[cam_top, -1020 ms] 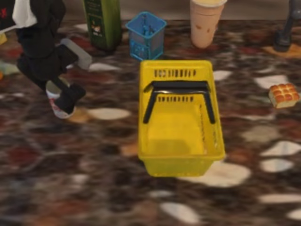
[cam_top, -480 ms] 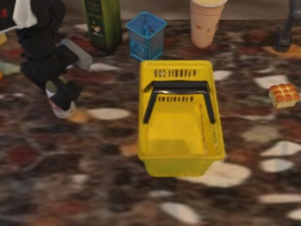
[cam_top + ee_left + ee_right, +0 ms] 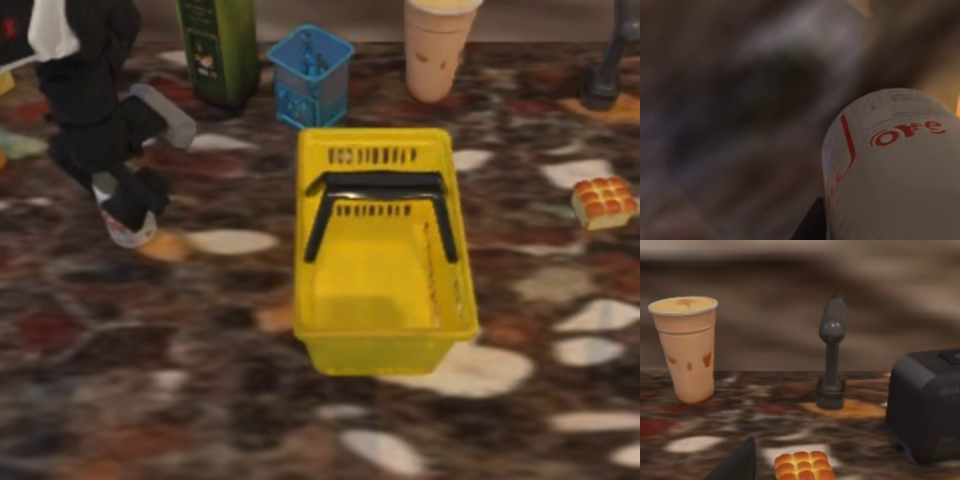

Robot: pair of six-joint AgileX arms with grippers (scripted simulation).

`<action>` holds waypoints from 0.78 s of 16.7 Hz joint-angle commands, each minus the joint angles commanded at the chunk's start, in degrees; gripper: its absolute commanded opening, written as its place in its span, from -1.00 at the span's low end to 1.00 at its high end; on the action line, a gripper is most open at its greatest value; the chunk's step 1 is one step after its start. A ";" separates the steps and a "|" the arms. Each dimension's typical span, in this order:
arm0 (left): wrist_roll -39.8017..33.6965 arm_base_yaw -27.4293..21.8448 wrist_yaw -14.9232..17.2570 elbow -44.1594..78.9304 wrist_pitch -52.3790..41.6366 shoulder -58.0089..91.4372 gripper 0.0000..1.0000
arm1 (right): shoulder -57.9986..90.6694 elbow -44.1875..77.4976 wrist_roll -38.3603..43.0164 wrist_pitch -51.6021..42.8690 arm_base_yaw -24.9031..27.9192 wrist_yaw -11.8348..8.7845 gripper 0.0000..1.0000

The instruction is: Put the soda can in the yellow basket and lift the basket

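The soda can (image 3: 122,229), white with red markings, is at the table's left side with my left gripper (image 3: 128,210) shut on it from above. In the left wrist view the can (image 3: 895,170) fills the near field, with one dark finger (image 3: 812,226) against its side. The yellow basket (image 3: 384,340) stands at the table's middle, well to the right of the can, empty, its two black handles (image 3: 380,185) folded across its far half. My right gripper (image 3: 800,476) is outside the top view; its wrist view shows one finger (image 3: 739,464) set far to one side, open.
A dark green carton (image 3: 218,50), a small blue basket (image 3: 310,75) and a peach cup (image 3: 438,50) line the back edge. A bread loaf (image 3: 604,202) lies at the right, a dark upright tool (image 3: 610,60) behind it. A dark box (image 3: 927,405) shows in the right wrist view.
My left gripper has shifted slightly leftward with the soda can in it. The basket and the other objects have not moved.
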 joint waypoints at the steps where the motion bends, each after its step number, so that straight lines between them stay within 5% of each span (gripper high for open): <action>1: 0.00 0.00 0.00 0.00 0.00 0.00 -1.00 | 0.00 0.00 0.00 0.00 0.00 0.00 1.00; 9: 0.06 0.08 0.02 -0.03 0.02 -0.11 -1.00 | 0.00 0.00 0.00 0.00 0.00 0.00 1.00; 13: -1.85 -0.72 4.89 -1.08 5.80 -0.22 -1.00 | 0.00 0.00 0.00 0.00 0.00 0.00 1.00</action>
